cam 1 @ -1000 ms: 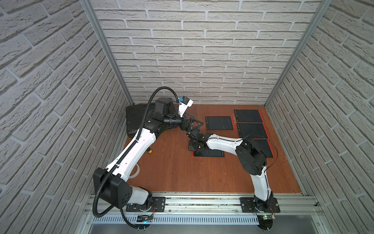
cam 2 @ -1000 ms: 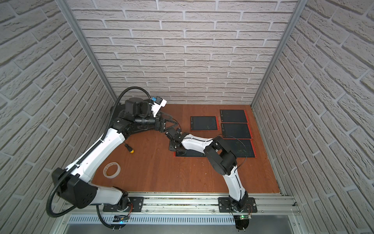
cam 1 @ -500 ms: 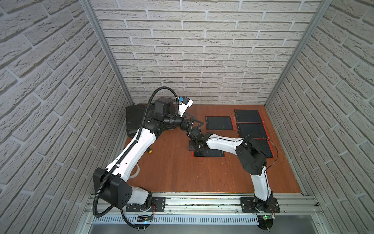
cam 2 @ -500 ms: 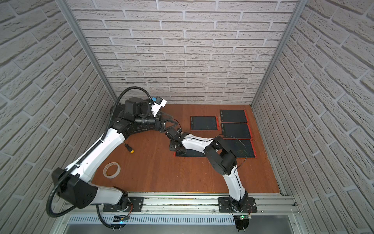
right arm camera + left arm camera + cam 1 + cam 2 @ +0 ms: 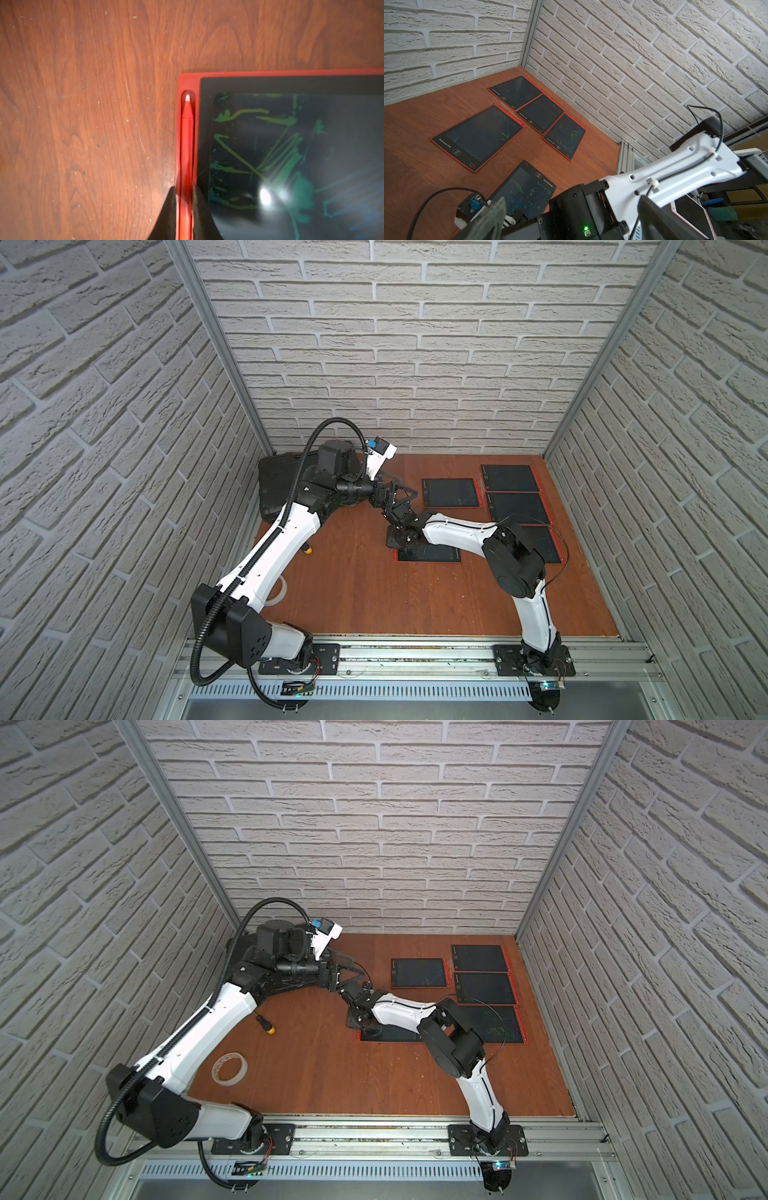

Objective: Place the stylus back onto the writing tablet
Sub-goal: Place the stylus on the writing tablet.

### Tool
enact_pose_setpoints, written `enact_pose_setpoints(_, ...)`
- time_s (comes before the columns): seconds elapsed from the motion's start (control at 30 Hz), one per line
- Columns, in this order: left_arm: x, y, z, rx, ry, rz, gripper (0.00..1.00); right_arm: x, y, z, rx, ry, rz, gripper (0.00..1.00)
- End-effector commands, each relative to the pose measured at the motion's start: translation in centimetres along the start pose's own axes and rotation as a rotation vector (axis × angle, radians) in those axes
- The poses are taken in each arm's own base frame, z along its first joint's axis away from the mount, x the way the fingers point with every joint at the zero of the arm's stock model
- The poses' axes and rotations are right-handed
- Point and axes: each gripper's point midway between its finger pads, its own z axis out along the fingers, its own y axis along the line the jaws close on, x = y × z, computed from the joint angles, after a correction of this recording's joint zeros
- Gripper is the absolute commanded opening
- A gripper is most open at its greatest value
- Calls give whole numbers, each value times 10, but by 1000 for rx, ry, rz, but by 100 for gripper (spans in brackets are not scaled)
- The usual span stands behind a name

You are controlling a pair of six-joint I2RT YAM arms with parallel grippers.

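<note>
Hardly anything has shifted over the last second: both arms keep the poses they had, meeting near the middle of the wooden table. In the right wrist view the red stylus lies lengthwise in the slot along the red edge of the writing tablet, with its white tip close to the slot's rounded end. The right gripper is drawn narrow around the rear part of the stylus, with one dark finger on the table side and one on the screen side. The pads seem to press on the stylus, though the shadow there makes contact hard to confirm. Green scribbles cover the dark screen. In both top views the writing tablet lies flat on the table, partly under the right forearm, and the right gripper points down at its end nearer the left arm. The left gripper hangs above the table just beyond the right one, jaws spread wide and holding nothing. A roll of tape and a yellow-tipped screwdriver lie apart on the left side. A black case sits in the far left corner.
</note>
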Motion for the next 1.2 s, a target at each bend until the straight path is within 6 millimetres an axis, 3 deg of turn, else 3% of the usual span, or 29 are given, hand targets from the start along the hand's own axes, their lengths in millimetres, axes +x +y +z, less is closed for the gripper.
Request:
enact_pose_setpoints(0.0,-13,-11,-4,17,-29,45,98,3,-8,4,35,16,-7,14)
enact_pose_setpoints(0.43,-13,-11,-4,15,-29,48,98,-2,-9,-5,51,-7,-40,6)
enact_pose_setpoints(0.73,-13,-11,-4,15,-29,47,98,2,-13,4,78,16,-48,3)
enact_pose_setpoints(1.17,-13,-10,-4,12,-27,46,98,17,-34,18,248,98,-123,3)
